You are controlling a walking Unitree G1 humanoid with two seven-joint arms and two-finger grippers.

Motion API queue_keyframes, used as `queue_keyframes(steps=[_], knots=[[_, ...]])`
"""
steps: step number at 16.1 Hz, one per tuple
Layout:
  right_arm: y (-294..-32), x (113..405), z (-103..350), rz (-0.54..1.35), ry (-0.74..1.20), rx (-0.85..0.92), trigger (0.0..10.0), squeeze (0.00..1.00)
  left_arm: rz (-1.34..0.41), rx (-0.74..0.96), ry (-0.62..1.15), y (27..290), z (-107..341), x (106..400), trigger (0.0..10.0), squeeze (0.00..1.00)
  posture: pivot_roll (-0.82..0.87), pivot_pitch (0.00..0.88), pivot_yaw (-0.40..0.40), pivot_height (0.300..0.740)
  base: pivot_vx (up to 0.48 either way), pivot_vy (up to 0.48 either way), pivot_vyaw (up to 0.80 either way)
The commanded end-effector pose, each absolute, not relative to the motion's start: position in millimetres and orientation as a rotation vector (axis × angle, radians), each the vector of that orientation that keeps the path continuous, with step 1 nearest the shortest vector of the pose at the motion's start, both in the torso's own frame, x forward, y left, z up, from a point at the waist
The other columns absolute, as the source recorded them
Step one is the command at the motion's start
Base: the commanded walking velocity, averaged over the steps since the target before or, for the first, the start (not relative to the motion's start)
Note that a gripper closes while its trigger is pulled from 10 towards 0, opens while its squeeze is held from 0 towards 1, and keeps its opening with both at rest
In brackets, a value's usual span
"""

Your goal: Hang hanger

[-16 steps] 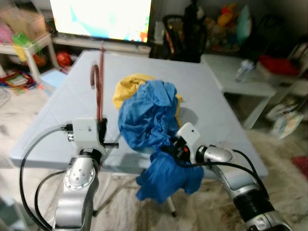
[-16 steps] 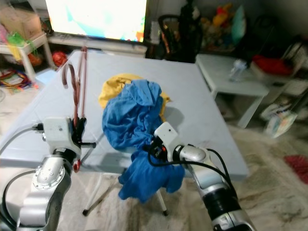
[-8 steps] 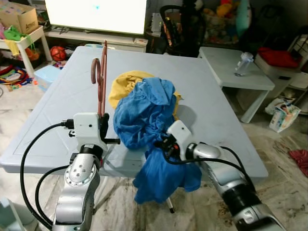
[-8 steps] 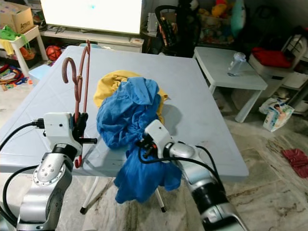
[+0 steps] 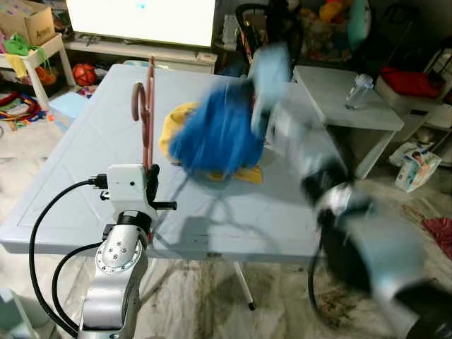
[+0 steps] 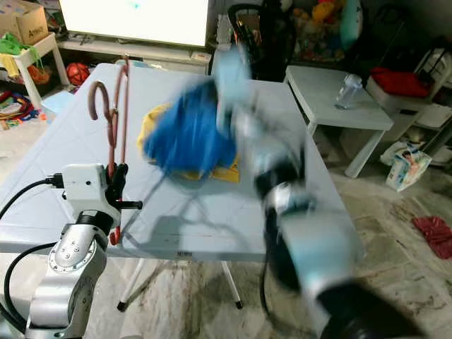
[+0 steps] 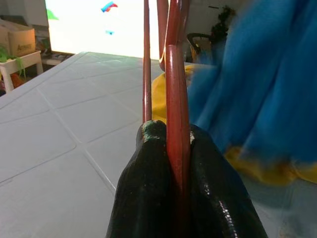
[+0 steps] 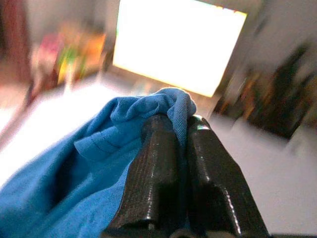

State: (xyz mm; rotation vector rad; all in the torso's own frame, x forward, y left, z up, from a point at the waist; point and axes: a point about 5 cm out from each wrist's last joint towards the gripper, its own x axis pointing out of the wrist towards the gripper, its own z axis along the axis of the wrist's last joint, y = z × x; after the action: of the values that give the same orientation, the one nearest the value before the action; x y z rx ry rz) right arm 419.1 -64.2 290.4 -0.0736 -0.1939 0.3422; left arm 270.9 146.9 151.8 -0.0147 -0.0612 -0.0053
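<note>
Silver left arm [image 5: 116,282], white boxy wrist block [image 5: 127,187], looped black cables [image 5: 39,240]; glossy black ribbed fingers [image 8: 158,183]; right arm [image 5: 367,261] blurred.

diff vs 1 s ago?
The right end effector, shut on the blue garment, swung it up from the table's near edge to above the table, in motion blur. The left end effector still grips the red hanger upright; the yellow cloth stays put.

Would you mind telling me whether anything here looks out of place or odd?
Yes. The right gripper is pinching the blue garment in mid-air above the table, not on the red hanger that the left gripper grips upright. A yellow cloth lies crumpled beneath it.
</note>
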Motion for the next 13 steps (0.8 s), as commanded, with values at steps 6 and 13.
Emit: queue_keyframes(steps=[6,13], knots=[[-85.6,423.2,306.9,0.204,-0.307,-0.108,10.0,0.0,0.035,-0.018,-0.048,146.2,146.9,265.8,10.0,0.0,0.18,0.004,-0.182,0.74,0.0,0.0,0.0],[-113.0,411.7,197.5,0.32,-0.028,-0.236,10.0,1.0,0.004,-0.022,-0.045,143.3,146.5,269.3,10.0,0.0,0.15,0.006,-0.151,0.74,0.0,0.0,0.0]])
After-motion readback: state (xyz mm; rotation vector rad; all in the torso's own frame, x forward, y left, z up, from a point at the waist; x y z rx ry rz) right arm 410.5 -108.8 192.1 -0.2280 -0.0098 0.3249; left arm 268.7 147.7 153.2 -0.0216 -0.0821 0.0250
